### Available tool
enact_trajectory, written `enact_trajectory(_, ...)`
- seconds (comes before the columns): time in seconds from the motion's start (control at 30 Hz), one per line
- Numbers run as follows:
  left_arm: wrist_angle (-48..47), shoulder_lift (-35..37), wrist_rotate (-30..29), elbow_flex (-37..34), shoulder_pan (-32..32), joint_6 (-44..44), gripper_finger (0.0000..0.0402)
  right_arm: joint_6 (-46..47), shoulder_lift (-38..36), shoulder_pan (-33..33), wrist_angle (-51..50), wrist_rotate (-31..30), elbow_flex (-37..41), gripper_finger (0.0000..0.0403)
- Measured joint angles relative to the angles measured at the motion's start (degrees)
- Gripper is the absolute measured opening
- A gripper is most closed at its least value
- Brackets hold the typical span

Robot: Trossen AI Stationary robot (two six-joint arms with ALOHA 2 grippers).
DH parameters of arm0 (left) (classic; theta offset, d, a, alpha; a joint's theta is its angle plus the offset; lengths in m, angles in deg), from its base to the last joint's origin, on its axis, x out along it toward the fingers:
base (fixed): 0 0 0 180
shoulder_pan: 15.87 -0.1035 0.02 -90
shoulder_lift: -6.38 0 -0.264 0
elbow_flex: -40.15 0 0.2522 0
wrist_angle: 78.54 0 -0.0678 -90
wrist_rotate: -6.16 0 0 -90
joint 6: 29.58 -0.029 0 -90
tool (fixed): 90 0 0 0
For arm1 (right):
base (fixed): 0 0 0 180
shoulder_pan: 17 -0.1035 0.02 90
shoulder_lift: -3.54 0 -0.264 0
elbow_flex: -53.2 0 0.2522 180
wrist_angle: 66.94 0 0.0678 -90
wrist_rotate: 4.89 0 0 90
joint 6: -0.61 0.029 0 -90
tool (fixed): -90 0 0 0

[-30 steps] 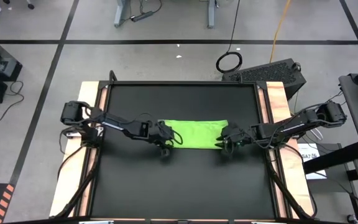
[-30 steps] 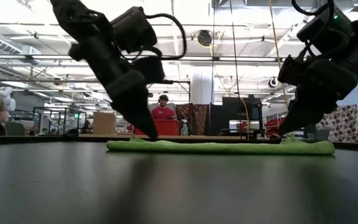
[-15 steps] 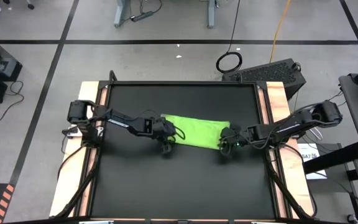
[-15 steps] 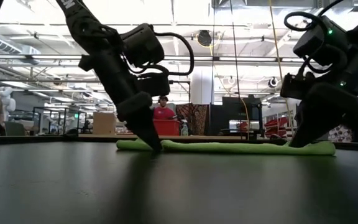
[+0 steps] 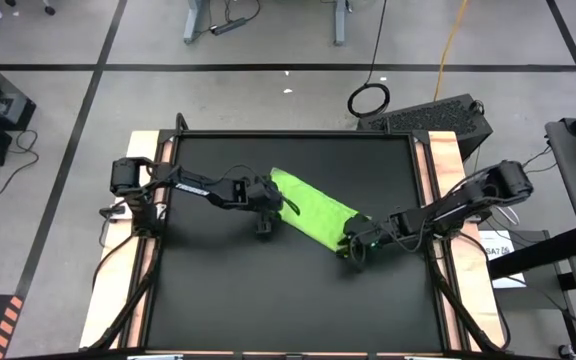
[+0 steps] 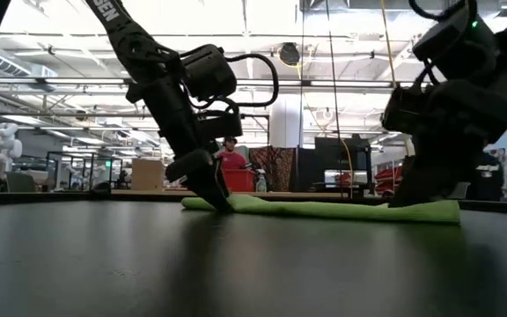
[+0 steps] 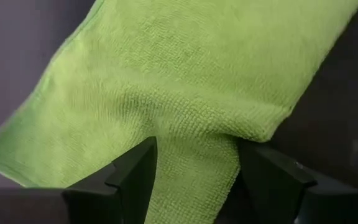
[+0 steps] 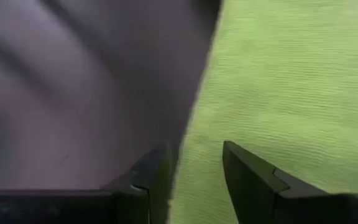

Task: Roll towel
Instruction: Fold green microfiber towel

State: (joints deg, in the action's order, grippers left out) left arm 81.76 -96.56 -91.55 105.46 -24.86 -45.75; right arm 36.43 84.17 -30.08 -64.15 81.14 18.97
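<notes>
The lime-green towel [image 5: 316, 208] lies as a long strip on the black table [image 5: 218, 290], slanting from the far left to the near right. My left gripper [image 5: 266, 210] is open at its far-left end, which also shows in the low view [image 6: 208, 195]. My right gripper [image 5: 356, 245] is open at its near-right end and also shows in the low view [image 6: 409, 195]. In the low view the towel [image 6: 324, 210] lies flat along the table top. My left gripper's two fingers stand apart at the towel's left end, beside a corner. The fingers slant down from the table's left. This end stays low at the table. My right gripper's two fingers stand apart at the side edge of the towel's right end. The fingers slant down from the table's right. This end stays low at the table; one layer or several, I cannot tell.
Wooden rails [image 5: 146, 200] run along the table's left and right sides. A black case [image 5: 438, 118] and a cable loop [image 5: 368, 98] lie on the floor beyond the far right corner. A person in red [image 6: 231, 157] is far off in the room.
Both grippers have turned the towel about on the table. My left gripper has gone toward the far edge with the left end. My right gripper has gone toward the near edge and a little left with the right end. The strip now slants instead of lying left to right.
</notes>
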Motion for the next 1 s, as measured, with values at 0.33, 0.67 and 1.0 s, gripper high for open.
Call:
enact_trajectory(0.33,-12.19,-0.19,-6.02,6.04,0.35,-5.36,0.0228,-5.79,6.35,-2.84,-3.18,3.32,-10.12,0.0136)
enact_trajectory(0.67,-20.02,-0.13,-7.17,13.65,4.03,3.40,0.0228,-13.07,0.53,-2.79,-27.77,-5.68,-17.41,0.0136)
enact_trajectory(1.0,-2.94,-2.51,-1.06,13.83,6.11,11.41,0.0228,-14.02,-1.12,-0.06,-40.07,-10.95,-17.26,0.0136)
